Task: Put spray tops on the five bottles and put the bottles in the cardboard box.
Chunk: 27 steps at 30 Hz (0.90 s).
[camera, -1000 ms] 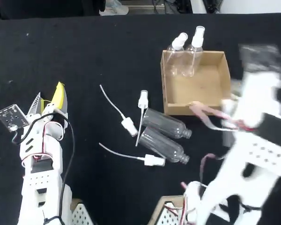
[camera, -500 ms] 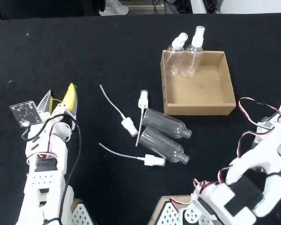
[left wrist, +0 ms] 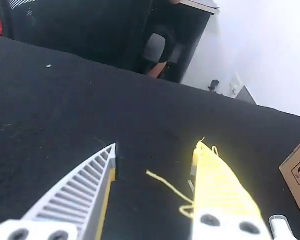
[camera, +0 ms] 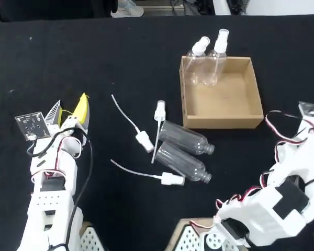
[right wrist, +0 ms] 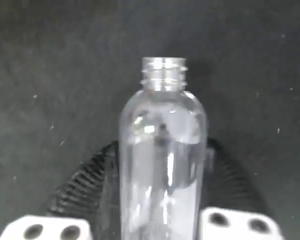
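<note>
The right gripper [right wrist: 161, 148] is open around 1 clear bottle [right wrist: 162, 120], its black fingers [right wrist: 90, 175] on both sides of the body but not yet closed on it. The bottle's long axis runs in line with the gripper. Its open threaded neck points out past the fingertips, away from the wrist, and carries no spray top. The right arm [camera: 282, 198] sits at the lower right of the high view, just below and right of the cardboard box [camera: 223, 123].

The box stands upper right of centre, open side up. It holds 2 capped bottles [camera: 198, 64], which lean side by side in its upper left corner. Their white spray tops stick out over the far wall toward the top of the frame.

At the centre of the black table [camera: 120, 52], 2 bare bottles [camera: 184, 137] lie on their sides, parallel and touching. Their long axes run from upper left to lower right, and their open necks point lower right.

3 loose spray tops [camera: 159, 111] lie just left of them. 1 has its tube running down beside the bottles, 1 has its tube trailing to the upper left, and the lowest has its tube trailing left.

The left gripper [camera: 70, 100] is at the lower left, well apart from the bottles. Its white and yellow fingers are spread with nothing between them.
</note>
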{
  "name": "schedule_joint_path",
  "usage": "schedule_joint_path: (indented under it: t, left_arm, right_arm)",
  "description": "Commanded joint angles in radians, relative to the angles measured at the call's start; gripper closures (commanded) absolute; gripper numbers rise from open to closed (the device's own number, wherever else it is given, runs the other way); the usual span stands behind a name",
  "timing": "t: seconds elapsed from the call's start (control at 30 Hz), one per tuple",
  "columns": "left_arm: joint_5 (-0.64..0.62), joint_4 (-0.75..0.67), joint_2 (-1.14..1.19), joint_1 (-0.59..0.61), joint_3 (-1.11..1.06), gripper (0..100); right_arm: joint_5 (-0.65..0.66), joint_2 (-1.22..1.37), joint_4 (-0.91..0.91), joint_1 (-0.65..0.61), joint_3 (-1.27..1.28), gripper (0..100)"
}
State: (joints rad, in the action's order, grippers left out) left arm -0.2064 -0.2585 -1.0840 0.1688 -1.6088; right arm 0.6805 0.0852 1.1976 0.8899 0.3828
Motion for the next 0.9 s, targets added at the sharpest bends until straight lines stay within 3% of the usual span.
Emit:
schedule_joint_path:
  t: [0.0, 0.13, 0.5, 0.87]
  left_arm:
    - [0.009, -0.017, -0.023, -0.010, 0.041, 76]
    - [0.009, -0.017, -0.023, -0.010, 0.041, 76]
    - [0.009, -0.017, -0.023, -0.010, 0.041, 76]
    - [0.009, -0.017, -0.023, -0.012, 0.041, 76]
  right_arm:
    - [0.012, -0.004, 0.084, -0.020, -0.130, 69.9]
    - [0.023, -0.001, 0.158, -0.021, -0.206, 74.4]
    - [0.083, 0.065, 0.167, -0.025, -0.222, 74.5]
    - [0.006, 0.306, 0.170, -0.028, -0.415, 74.7]
